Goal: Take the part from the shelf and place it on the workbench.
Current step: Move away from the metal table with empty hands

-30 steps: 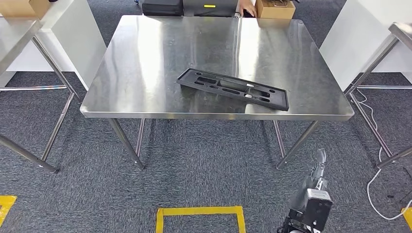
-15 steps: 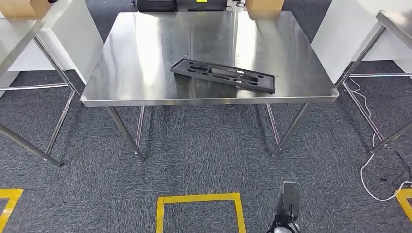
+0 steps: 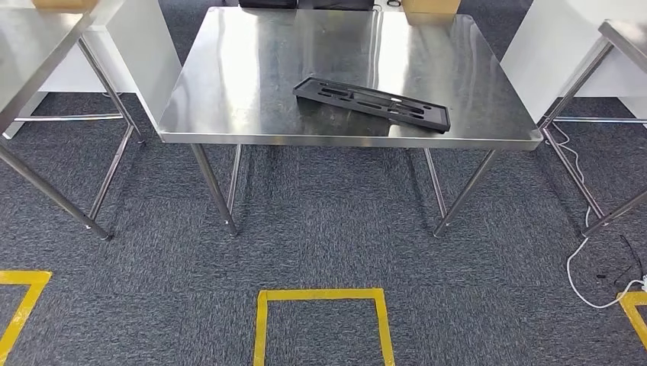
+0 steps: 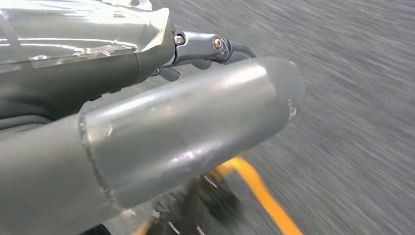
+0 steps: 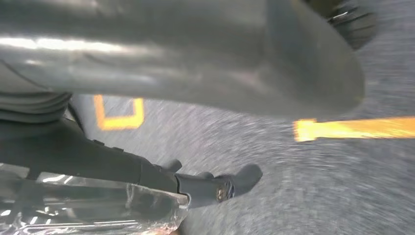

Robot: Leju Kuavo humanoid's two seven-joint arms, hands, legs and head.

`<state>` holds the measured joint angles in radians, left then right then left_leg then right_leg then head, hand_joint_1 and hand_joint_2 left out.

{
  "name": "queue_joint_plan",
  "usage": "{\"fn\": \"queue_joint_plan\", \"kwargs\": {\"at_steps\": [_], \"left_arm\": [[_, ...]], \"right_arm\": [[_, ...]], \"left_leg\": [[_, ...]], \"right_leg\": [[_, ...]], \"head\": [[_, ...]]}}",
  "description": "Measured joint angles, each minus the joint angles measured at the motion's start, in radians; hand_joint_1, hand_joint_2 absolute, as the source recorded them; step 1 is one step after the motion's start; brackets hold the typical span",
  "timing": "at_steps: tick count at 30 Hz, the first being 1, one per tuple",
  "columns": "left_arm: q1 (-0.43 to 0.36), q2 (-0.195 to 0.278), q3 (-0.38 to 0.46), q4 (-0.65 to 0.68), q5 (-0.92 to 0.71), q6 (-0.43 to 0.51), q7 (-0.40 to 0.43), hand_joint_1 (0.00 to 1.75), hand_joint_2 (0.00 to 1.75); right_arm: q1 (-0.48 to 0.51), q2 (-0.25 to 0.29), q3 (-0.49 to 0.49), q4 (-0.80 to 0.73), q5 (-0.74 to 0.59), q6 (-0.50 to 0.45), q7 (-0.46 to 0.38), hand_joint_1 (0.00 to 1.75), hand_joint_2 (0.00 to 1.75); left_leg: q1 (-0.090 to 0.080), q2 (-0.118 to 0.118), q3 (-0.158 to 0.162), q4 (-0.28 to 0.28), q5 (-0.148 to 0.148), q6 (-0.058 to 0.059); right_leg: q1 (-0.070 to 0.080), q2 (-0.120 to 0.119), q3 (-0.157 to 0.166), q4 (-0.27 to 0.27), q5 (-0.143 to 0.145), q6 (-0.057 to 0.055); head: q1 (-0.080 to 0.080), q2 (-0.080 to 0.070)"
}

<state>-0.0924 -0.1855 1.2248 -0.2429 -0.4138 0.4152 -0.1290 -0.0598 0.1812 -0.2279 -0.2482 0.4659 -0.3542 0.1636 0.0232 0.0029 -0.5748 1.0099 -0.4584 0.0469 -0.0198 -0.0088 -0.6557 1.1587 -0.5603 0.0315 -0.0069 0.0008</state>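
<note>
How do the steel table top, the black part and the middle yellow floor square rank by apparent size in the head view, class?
1. Steel table top
2. Unsure: black part and yellow floor square look alike; the square lies nearer the camera and is cut off by the frame.

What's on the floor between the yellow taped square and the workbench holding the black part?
Head view: only bare grey carpet between the yellow square and the workbench; the black part lies on top.
</note>
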Motion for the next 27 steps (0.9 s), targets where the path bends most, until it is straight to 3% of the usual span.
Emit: {"fn": "queue_joint_plan", "kwargs": {"at_steps": [1,2,4,5,6,8,9,11,12,13,14,15,16,17,18,19,21,23,24,25,27], "left_arm": [[0.001,-0.008,-0.005,0.003,-0.017,0.022,0.027,0.0,0.0],[0.002,-0.016,-0.012,0.007,-0.034,0.033,0.043,0.0,0.0],[0.003,-0.029,-0.029,0.013,-0.061,0.038,0.052,0.0,0.0],[0.004,-0.034,-0.038,0.014,-0.07,0.039,0.052,0.0,0.0],[0.004,-0.037,-0.045,0.015,-0.075,0.041,0.052,0.0,0.0],[0.004,-0.041,-0.057,0.016,-0.081,0.043,0.052,0.0,0.0],[0.004,-0.042,-0.061,0.016,-0.084,0.044,0.051,0.0,0.0],[0.005,-0.042,-0.068,0.017,-0.091,0.045,0.053,0.0,0.0],[0.007,-0.042,-0.072,0.018,-0.095,0.045,0.054,0.0,0.0],[0.008,-0.042,-0.076,0.018,-0.099,0.046,0.055,0.0,0.0],[0.009,-0.042,-0.079,0.019,-0.104,0.046,0.056,0.0,0.0],[0.01,-0.042,-0.082,0.019,-0.109,0.045,0.057,0.0,0.0],[0.01,-0.042,-0.087,0.02,-0.117,0.042,0.06,0.0,0.0],[0.01,-0.042,-0.092,0.021,-0.125,0.039,0.062,0.0,0.0],[0.01,-0.042,-0.099,0.022,-0.133,0.034,0.065,0.0,0.0],[0.01,-0.042,-0.105,0.022,-0.14,0.03,0.068,0.0,0.0],[0.01,-0.042,-0.116,0.023,-0.15,0.026,0.068,0.0,0.0],[0.008,-0.042,-0.125,0.023,-0.153,0.024,0.07,0.0,0.0],[0.006,-0.042,-0.127,0.023,-0.153,0.023,0.071,0.0,0.0],[0.006,-0.042,-0.129,0.023,-0.153,0.023,0.072,0.0,0.0],[0.007,-0.041,-0.13,0.024,-0.152,0.022,0.076,0.0,0.0]], "right_arm": [[0.002,-0.001,0.019,0.008,0.04,0.003,0.016,0.0,0.0],[0.002,-0.003,0.042,0.016,0.08,0.008,0.026,0.0,0.0],[0.002,-0.007,0.09,0.026,0.135,0.015,0.037,0.0,0.0],[0.002,-0.009,0.11,0.028,0.149,0.015,0.039,0.0,0.0],[0.0,-0.01,0.127,0.03,0.156,0.014,0.039,0.0,0.0],[-0.005,-0.011,0.153,0.031,0.165,0.011,0.041,0.0,0.0],[-0.006,-0.011,0.162,0.033,0.168,0.009,0.041,0.0,0.0],[-0.006,-0.011,0.177,0.037,0.172,0.005,0.04,0.0,0.0],[-0.006,-0.011,0.183,0.038,0.173,0.002,0.037,0.0,0.0],[-0.005,-0.011,0.188,0.039,0.175,-0.001,0.033,0.0,0.0],[-0.005,-0.01,0.192,0.04,0.176,-0.006,0.029,0.0,0.0],[-0.004,-0.01,0.195,0.041,0.177,-0.01,0.026,0.0,0.0],[-0.004,-0.009,0.198,0.041,0.177,-0.013,0.023,0.0,0.0],[-0.004,-0.009,0.2,0.042,0.176,-0.015,0.022,0.0,0.0],[-0.004,-0.009,0.202,0.042,0.172,-0.016,0.021,0.0,0.0],[-0.004,-0.009,0.202,0.043,0.167,-0.016,0.022,0.0,0.0],[-0.003,-0.01,0.202,0.045,0.158,-0.018,0.024,0.0,0.0],[-0.003,-0.01,0.202,0.045,0.155,-0.025,0.022,0.0,0.0],[-0.003,-0.01,0.202,0.045,0.156,-0.031,0.02,0.0,0.0],[-0.003,-0.01,0.202,0.045,0.156,-0.035,0.019,0.0,0.0],[-0.002,-0.011,0.202,0.047,0.156,-0.038,0.017,0.0,0.0]], "left_leg": [[-0.002,0.003,-0.016,0.0,0.013,0.002],[-0.004,0.005,-0.034,0.001,0.028,0.002],[-0.005,0.007,-0.071,0.002,0.059,-0.001],[-0.006,0.007,-0.087,0.002,0.074,-0.005],[-0.006,0.007,-0.1,0.003,0.089,-0.01],[-0.009,0.007,-0.115,0.002,0.117,-0.023],[-0.01,0.009,-0.117,-0.002,0.131,-0.029],[-0.006,0.01,-0.118,-0.013,0.154,-0.041],[-0.002,0.009,-0.123,-0.007,0.139,-0.046],[0.0,0.007,-0.131,0.018,0.097,-0.05],[0.002,0.005,-0.14,0.062,0.035,-0.052],[0.002,0.002,-0.149,0.126,-0.035,-0.056],[0.003,0.001,-0.155,0.196,-0.085,-0.06],[0.004,-0.001,-0.155,0.258,-0.104,-0.064],[0.006,-0.001,-0.145,0.299,-0.094,-0.067],[0.008,-0.001,-0.122,0.309,-0.066,-0.068],[0.012,-0.002,-0.024,0.227,-0.028,-0.069],[0.011,-0.004,0.094,0.072,-0.062,-0.064],[0.007,-0.005,0.126,0.016,-0.085,-0.061],[0.003,-0.006,0.135,-0.014,-0.097,-0.055],[-0.002,-0.001,0.116,-0.025,-0.088,-0.033]], "right_leg": [[0.0,0.001,-0.009,0.059,-0.034,0.0],[0.0,0.001,-0.007,0.104,-0.046,0.005],[0.0,0.002,0.037,0.112,-0.013,0.026],[0.0,0.002,0.083,0.07,0.01,0.033],[0.002,0.003,0.147,-0.005,0.015,0.033],[0.011,0.006,0.25,-0.157,-0.012,0.019],[0.016,0.008,0.275,-0.202,-0.027,0.009],[0.015,0.007,0.265,-0.212,-0.018,-0.011],[0.012,0.004,0.254,-0.211,-0.005,-0.022],[0.008,0.001,0.242,-0.211,0.009,-0.035],[0.005,-0.002,0.227,-0.211,0.025,-0.045],[0.008,-0.005,0.211,-0.211,0.039,-0.053],[0.01,-0.007,0.194,-0.21,0.054,-0.057],[0.012,-0.009,0.177,-0.209,0.068,-0.056],[0.013,-0.011,0.16,-0.207,0.081,-0.054],[0.013,-0.012,0.142,-0.203,0.094,-0.05],[0.013,-0.013,0.106,-0.187,0.116,-0.039],[0.016,-0.013,0.076,-0.168,0.131,-0.026],[0.017,-0.013,0.065,-0.161,0.139,-0.019],[0.017,-0.013,0.057,-0.158,0.15,-0.011],[0.016,-0.011,0.04,-0.149,0.155,0.001]], "head": [[0.002,0.0],[0.002,0.0],[0.003,0.0],[0.003,0.0],[0.003,0.0],[0.001,0.0],[-0.001,0.0],[-0.004,0.0],[-0.005,0.0],[-0.006,0.0],[-0.007,0.0],[-0.008,0.0],[-0.009,0.0],[-0.009,0.0],[-0.009,0.0],[-0.009,0.0],[-0.01,0.0],[-0.01,0.0],[-0.01,0.0],[-0.009,0.0],[-0.009,0.0]]}}
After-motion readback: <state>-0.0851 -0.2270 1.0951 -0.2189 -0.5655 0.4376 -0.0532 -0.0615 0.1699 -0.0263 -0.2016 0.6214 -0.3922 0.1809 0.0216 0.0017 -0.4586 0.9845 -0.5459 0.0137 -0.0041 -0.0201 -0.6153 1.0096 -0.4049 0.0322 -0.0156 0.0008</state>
